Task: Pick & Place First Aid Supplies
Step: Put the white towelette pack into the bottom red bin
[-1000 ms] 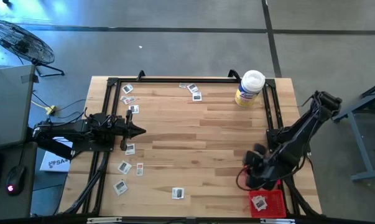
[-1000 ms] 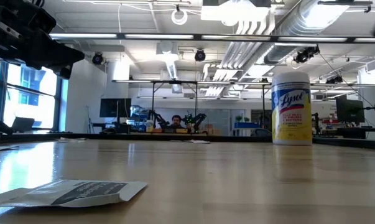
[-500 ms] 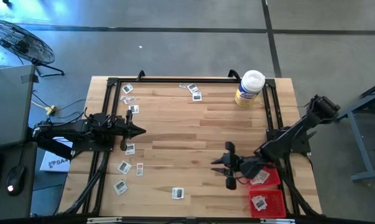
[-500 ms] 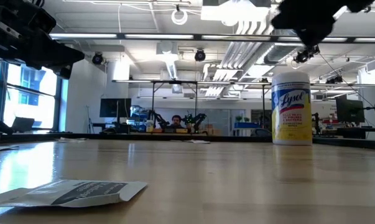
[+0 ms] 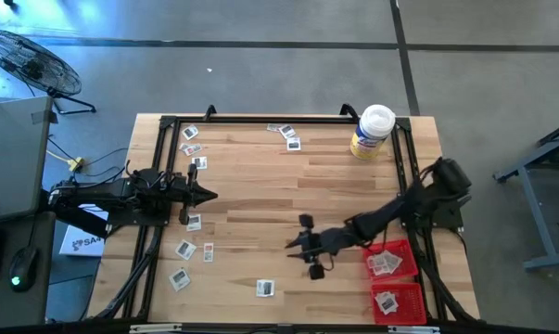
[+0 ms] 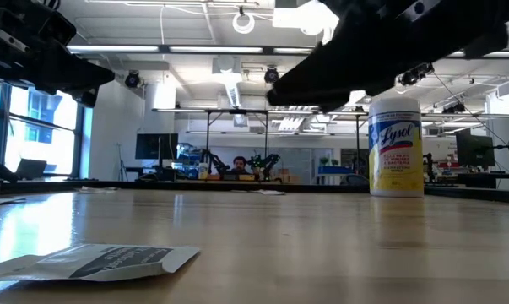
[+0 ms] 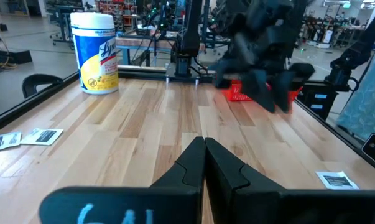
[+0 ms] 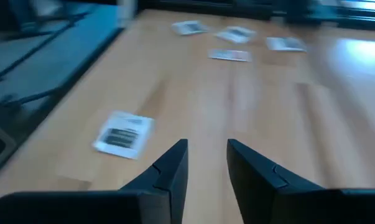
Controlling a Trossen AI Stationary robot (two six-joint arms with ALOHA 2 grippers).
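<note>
**flat packets on plank table, right arm out over the middle**

nearest the low camera lies one packet [image 6: 89,261], thin, crinkled at its edges, grey-white with a dark printed band; its left end is cut off by the frame. the table [image 5: 335,190] is pale wood in long planks with a slight sheen, edged by a black metal frame.

from above, more packets [image 5: 194,250] lie scattered flat near the left side, a single one [image 5: 266,289] by the near edge, a few [image 5: 289,135] at the far edge, others [image 5: 193,142] in the far left corner. their print is too small to read.

the right gripper [image 5: 308,246] reaches out over the middle of the table, its dark angular fingers [image 8: 168,169] a little apart with nothing between them. in its blurred wrist view a packet [image 8: 123,134] lies ahead on the wood. in the low view the arm is only a dark silhouette.

the left gripper [image 5: 206,195] hangs near the left side, its tapered fingers [image 7: 190,163] pressed together on nothing.

two red mesh trays [image 5: 410,255] sit at the near right corner, each holding packets [image 5: 384,264]; the arm hides part of the upper one.

at the far right stands a jar [image 5: 371,132], cylindrical, yellow label, white lid.
</note>
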